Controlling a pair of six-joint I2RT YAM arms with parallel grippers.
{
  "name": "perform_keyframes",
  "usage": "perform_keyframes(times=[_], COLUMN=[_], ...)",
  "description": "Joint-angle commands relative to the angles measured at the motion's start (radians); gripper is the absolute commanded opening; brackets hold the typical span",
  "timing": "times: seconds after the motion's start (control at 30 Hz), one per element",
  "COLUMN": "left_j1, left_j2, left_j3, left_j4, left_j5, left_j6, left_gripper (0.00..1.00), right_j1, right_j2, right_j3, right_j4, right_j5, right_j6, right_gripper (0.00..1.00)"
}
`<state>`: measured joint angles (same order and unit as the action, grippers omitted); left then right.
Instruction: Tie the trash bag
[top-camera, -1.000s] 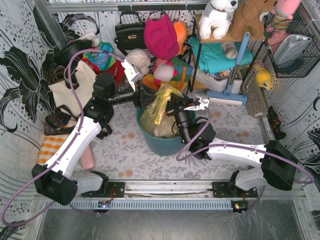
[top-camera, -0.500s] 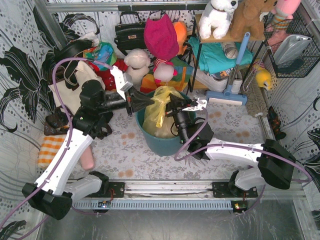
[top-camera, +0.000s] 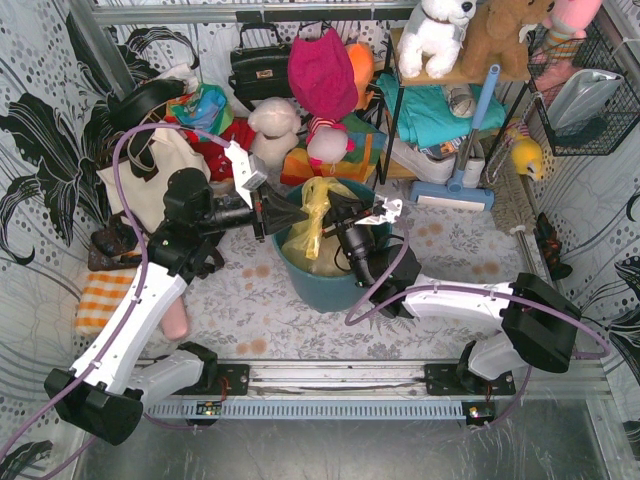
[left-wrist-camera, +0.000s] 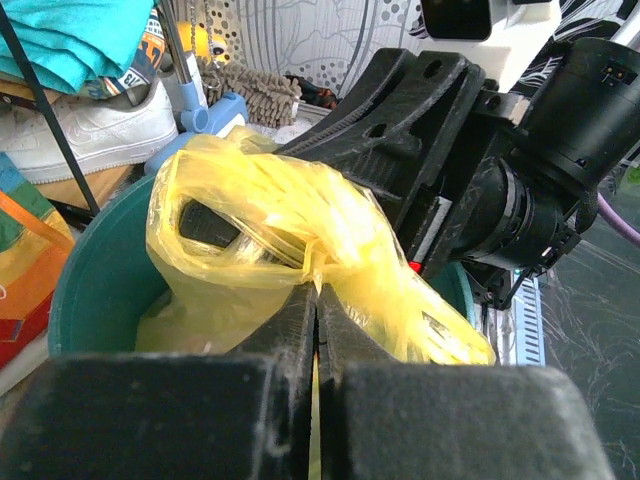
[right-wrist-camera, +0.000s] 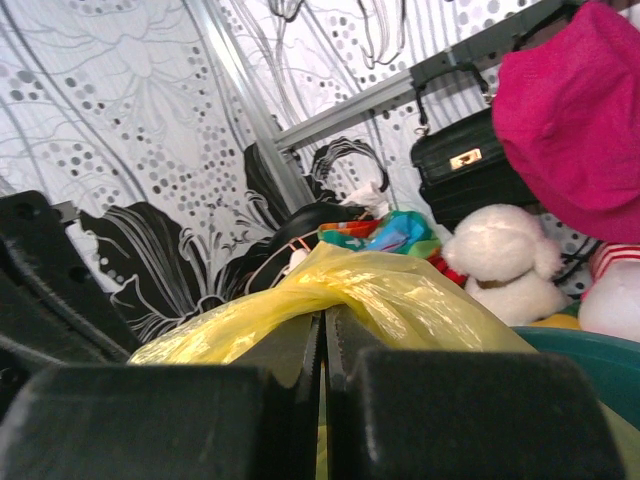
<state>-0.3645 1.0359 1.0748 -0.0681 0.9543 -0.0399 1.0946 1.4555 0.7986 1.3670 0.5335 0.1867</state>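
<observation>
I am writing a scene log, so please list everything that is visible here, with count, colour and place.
trash bag: 1, yellow, inside the bin
bin: 1, teal, centre
tote bag: 1, cream, left side
handbag: 1, black, at the back
plush dog: 1, white, back right
teddy bear: 1, brown, beside the dog
checked cloth: 1, orange and white, left edge
left gripper: 1, black, shut on the trash bag
right gripper: 1, black, shut on the trash bag

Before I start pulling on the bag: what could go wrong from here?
1. The left tool and right tool each pinch only thin film of the trash bag; it may tear or slip free under tension.
2. The tools sit close together above the teal bin; crossing them could cause a collision.
3. Pulling hard might tip the bin.
</observation>
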Motion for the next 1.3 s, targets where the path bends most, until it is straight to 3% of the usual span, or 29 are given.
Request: perform_keyframes(times=[0.0, 0.27, 0.67, 0.83, 1.0, 1.1, 1.27], left_j1=[0.001, 0.002, 0.001, 0.002, 0.002, 0.002, 0.002], left_j2=[-0.008, -0.014, 0.004, -0.039, -0.08, -0.117, -0.186], left_j3=[-0.012, -0.018, -0.03, -0.021, -0.023, -0.022, -0.032], left_j4=[0.034, 0.048, 0.027, -0.072, -0.07, -0.065, -0.061], left_j5=[-0.016, 0.012, 0.179, 0.028, -0.118, -0.198, -0.334], left_j6=[-0.008, -0.019, -0.041, 0.028, 0.032, 0.034, 0.042], left_gripper=[0.04, 0.04, 0.05, 0.06, 0.39, 0.48, 0.5], right_j1=[0.004, 0.004, 0.004, 0.004, 0.003, 0.004, 0.004], right_j2=[0.011, 0.057, 0.118, 0.098, 0.088, 0.081, 0.067], right_j3=[0.036, 0.055, 0.077, 0.046, 0.018, 0.0, -0.014], right_j4=[0.092, 0.184, 0.327, 0.325, 0.328, 0.33, 0.331], right_j5=[-0.11, -0.205, -0.288, -0.344, -0.389, -0.393, -0.422], right_j6=[0.045, 0.036, -0.054, -0.093, -0.099, -0.105, -0.104], right_gripper=[0.0, 0.0, 0.0, 0.0, 0.0, 0.0, 0.0])
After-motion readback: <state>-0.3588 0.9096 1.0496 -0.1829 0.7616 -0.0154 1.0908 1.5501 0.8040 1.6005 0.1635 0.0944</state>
